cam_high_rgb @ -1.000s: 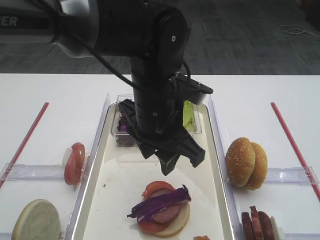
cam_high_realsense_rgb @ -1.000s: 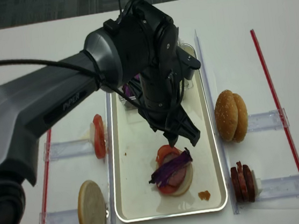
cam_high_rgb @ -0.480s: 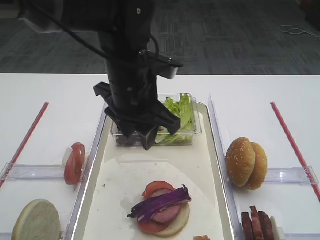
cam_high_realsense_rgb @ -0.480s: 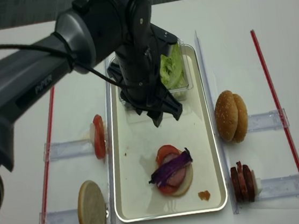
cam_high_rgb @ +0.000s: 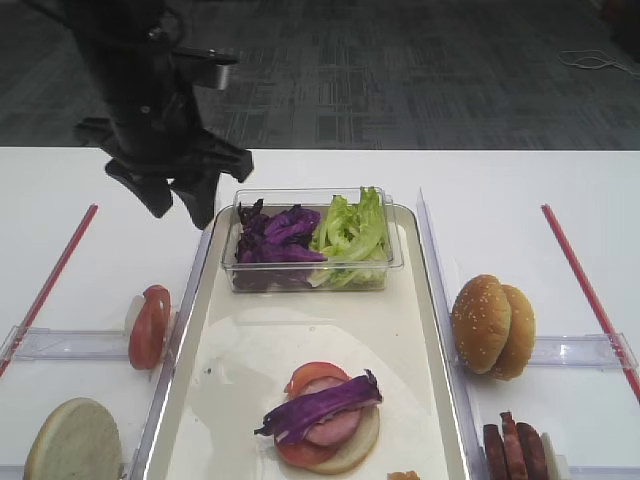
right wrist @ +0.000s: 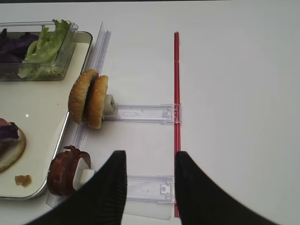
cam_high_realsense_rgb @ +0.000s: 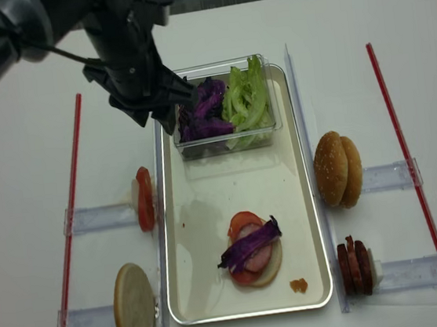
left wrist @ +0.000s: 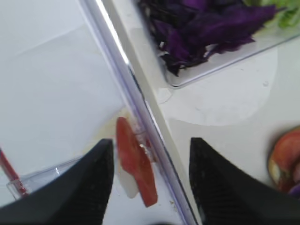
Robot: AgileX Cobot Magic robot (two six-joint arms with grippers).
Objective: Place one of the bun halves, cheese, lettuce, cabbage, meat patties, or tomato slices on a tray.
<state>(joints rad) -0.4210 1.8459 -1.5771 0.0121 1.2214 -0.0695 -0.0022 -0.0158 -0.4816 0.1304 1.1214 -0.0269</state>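
The tray [cam_high_rgb: 230,400] holds a stack: a pale bun half [cam_high_rgb: 355,450], a tomato slice, a pink meat slice and a strip of purple cabbage [cam_high_rgb: 320,405] on top. My left gripper [cam_high_rgb: 180,210] hangs open and empty above the table, just left of the tray's back corner. In the left wrist view it [left wrist: 151,142] frames the upright tomato slices [left wrist: 136,164] far below and the tray rim [left wrist: 140,108]. My right gripper [right wrist: 150,157] stands open with nothing in it, in front of the racks on the right.
A clear tub [cam_high_rgb: 310,275] with loose cabbage and lettuce [cam_high_rgb: 350,230] sits at the tray's back end. Another bun half [cam_high_rgb: 72,440] stands at the front left. Clear racks [cam_high_realsense_rgb: 98,218] and red strips [cam_high_realsense_rgb: 74,180] flank the tray.
My left arm has risen from just above the stack and swung back and left past the tub. Its gripper stayed open and empty. The stack has not moved.
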